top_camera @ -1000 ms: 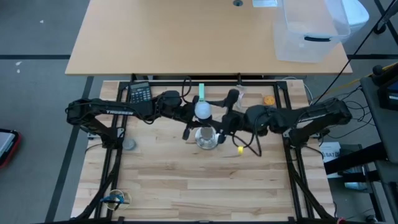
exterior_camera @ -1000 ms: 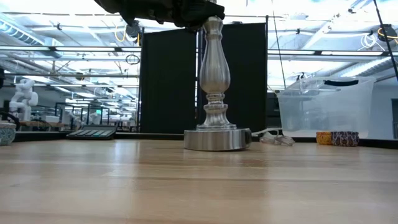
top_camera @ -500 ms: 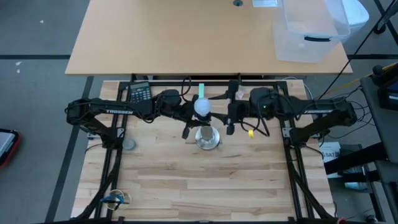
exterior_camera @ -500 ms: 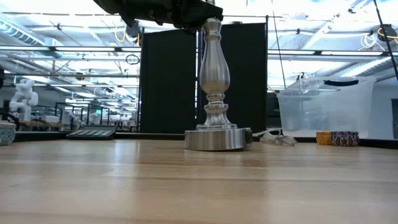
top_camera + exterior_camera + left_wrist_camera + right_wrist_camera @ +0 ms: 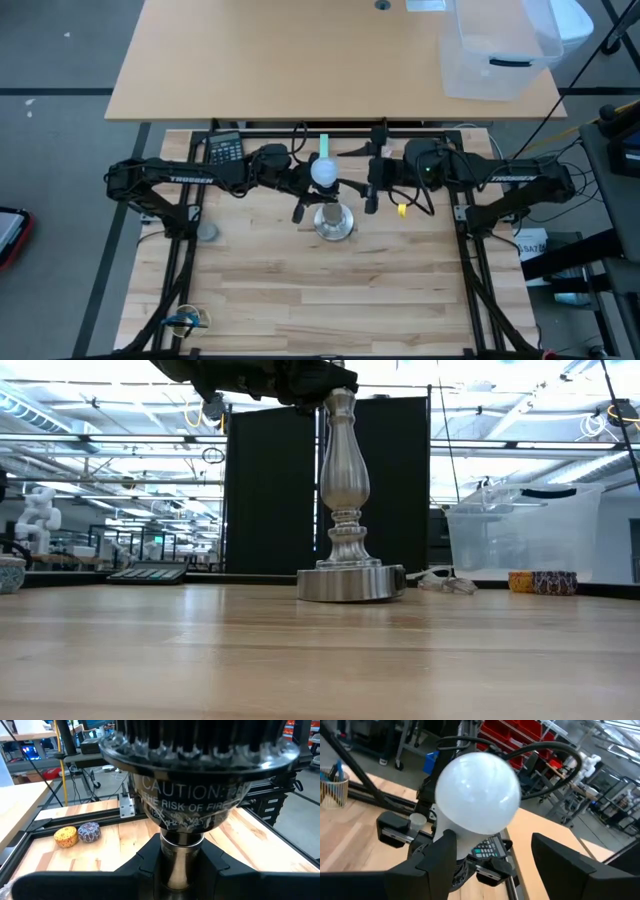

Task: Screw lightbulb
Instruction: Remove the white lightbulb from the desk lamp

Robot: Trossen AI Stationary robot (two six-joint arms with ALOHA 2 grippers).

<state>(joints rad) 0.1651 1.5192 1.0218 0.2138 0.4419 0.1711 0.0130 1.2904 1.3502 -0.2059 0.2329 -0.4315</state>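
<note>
White lightbulb (image 5: 324, 172) seated atop silver lamp stand (image 5: 343, 490) at mid-table. Left gripper (image 5: 181, 865) clamped on stand's neck below socket. Right gripper (image 5: 492, 850) beside bulb, fingers apart, possibly touching its base.

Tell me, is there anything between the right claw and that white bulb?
Nothing. In the right wrist view the right gripper has its fingers spread on either side of the lightbulb, one finger right beside its neck, and no object sits in that short stretch.
</note>
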